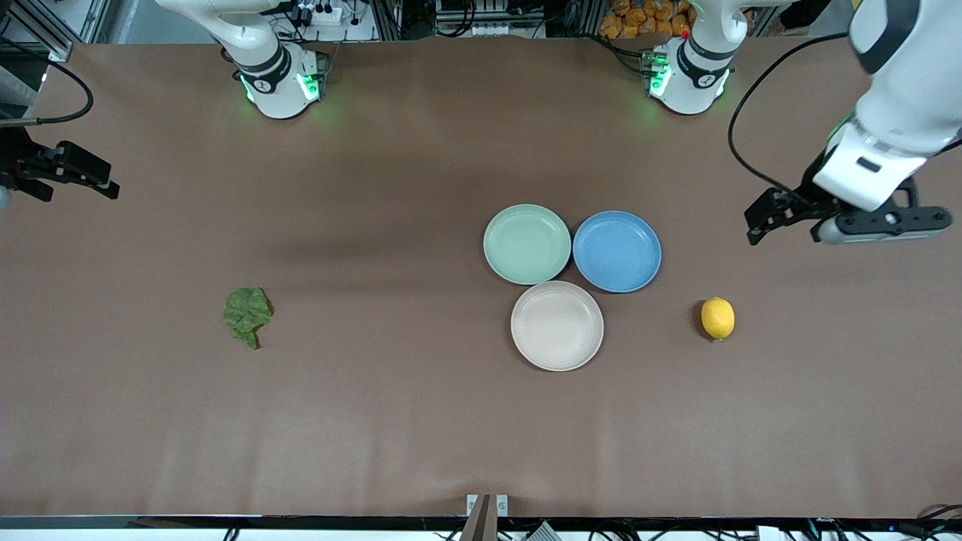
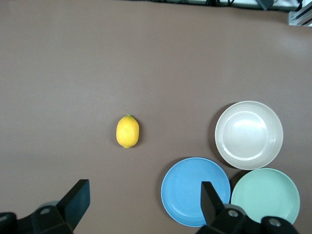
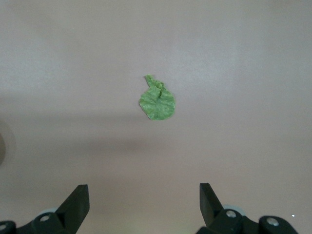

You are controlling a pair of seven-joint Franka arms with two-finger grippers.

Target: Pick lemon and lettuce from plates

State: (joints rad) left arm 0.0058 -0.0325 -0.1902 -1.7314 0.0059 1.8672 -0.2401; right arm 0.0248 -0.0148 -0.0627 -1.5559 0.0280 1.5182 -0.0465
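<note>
Lemon [image 1: 718,318] and lettuce [image 1: 246,315] both lie on the bare table, not on any plate, which disagrees with the task wording. Nearest the front camera sits the beige plate [image 1: 557,326], empty. Level with it, toward the left arm's end, the lemon rests on its side, well apart from the plates. Toward the right arm's end the lettuce lies flat, alone, far from everything else. Farther from the camera, the mint plate [image 1: 527,244] and blue plate [image 1: 617,251] sit side by side, touching or nearly touching each other and the beige plate; both empty. Handling, as judged: lemon looks firm, smooth, rounded, likely to roll or squirt out of a pinch near its pointed tip, so grip across the short middle. Lettuce looks light, soft, crumpled and thin; fingers would need to come down to the tabletop and close across the bunched ruffled body, since the stem looks too slight to hold. Left gripper [image 1: 760,216] hangs over bare table toward the left arm's end, fingers spread wide, holding nothing; its wrist view frames the lemon between them. Right gripper [image 1: 79,177] hangs at the right arm's end of the table, fingers also wide and empty, lettuce centred in its wrist view.
</note>
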